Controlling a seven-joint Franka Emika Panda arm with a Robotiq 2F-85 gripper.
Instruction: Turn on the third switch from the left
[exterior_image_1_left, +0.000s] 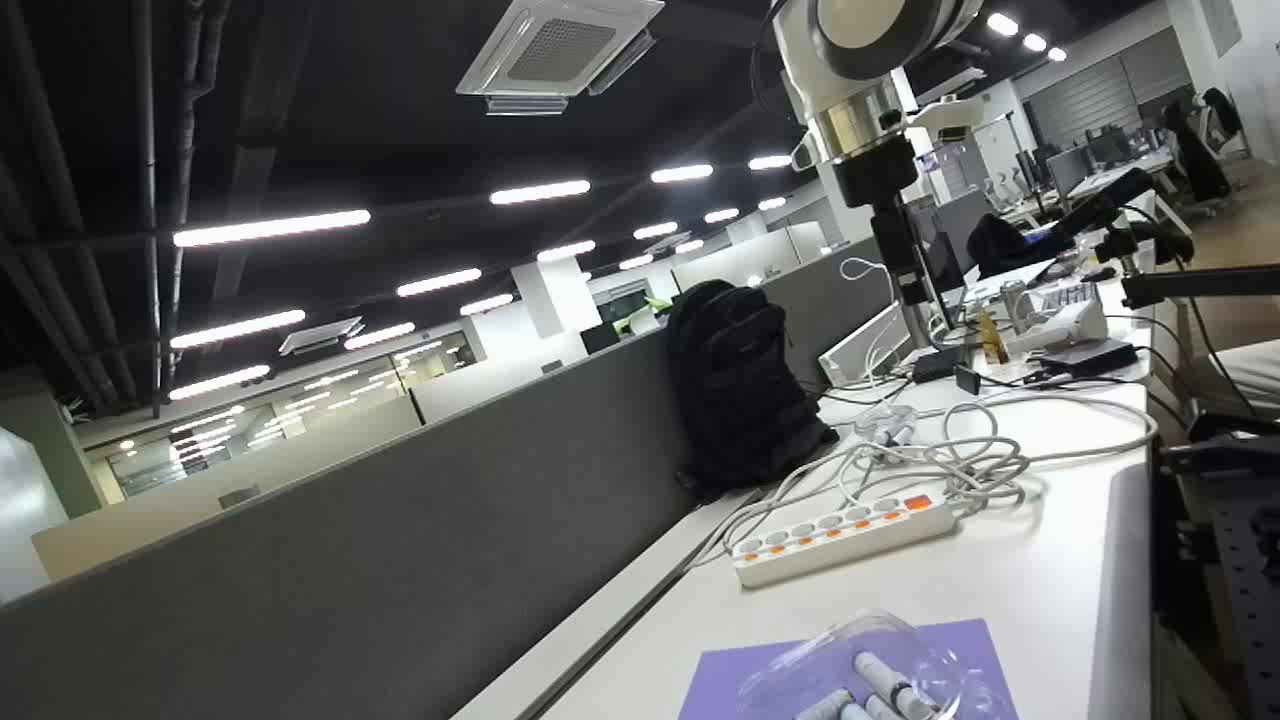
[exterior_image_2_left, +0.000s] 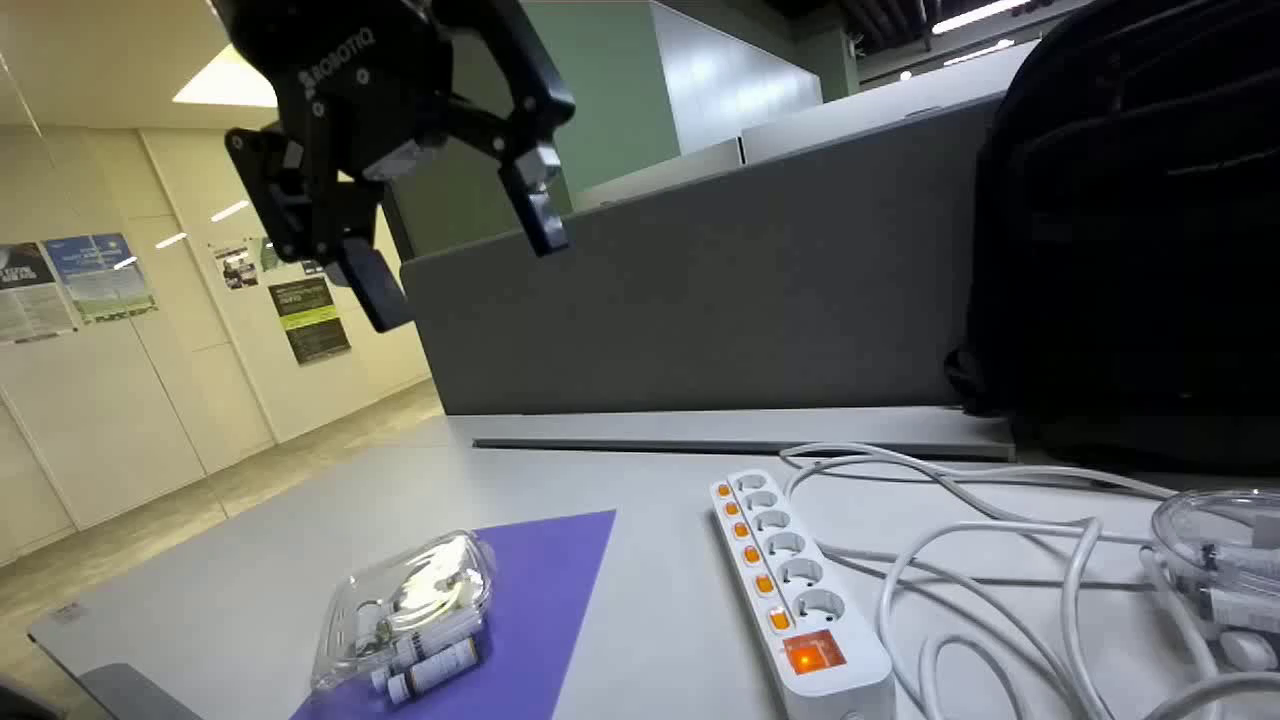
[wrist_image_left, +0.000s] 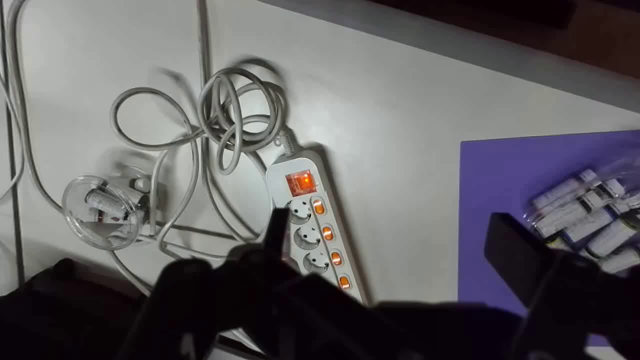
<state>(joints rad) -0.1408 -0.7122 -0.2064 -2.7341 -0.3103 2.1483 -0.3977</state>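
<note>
A white power strip lies on the table; it shows in both exterior views (exterior_image_1_left: 850, 552) (exterior_image_2_left: 752, 592) and in the wrist view (wrist_image_left: 318, 245). It has a large square red-orange switch (exterior_image_2_left: 813, 652) with a bright glow, also visible in the wrist view (wrist_image_left: 301, 183). Beside the sockets runs a row of small orange switches (exterior_image_2_left: 752, 554); several show in the wrist view (wrist_image_left: 327, 233). My gripper (exterior_image_2_left: 465, 275) is wide open and empty, high above the table. In the wrist view my gripper (wrist_image_left: 390, 227) has its left finger overlapping the strip and hides the strip's lower end.
A purple sheet (exterior_image_2_left: 560, 570) bears a clear container (exterior_image_2_left: 410, 600) with white tubes. Coiled grey cable (wrist_image_left: 240, 115) lies by the strip. Another clear container (wrist_image_left: 102, 212) stands among the cables. A black backpack (exterior_image_1_left: 740, 390) leans on a grey partition (exterior_image_2_left: 750, 290).
</note>
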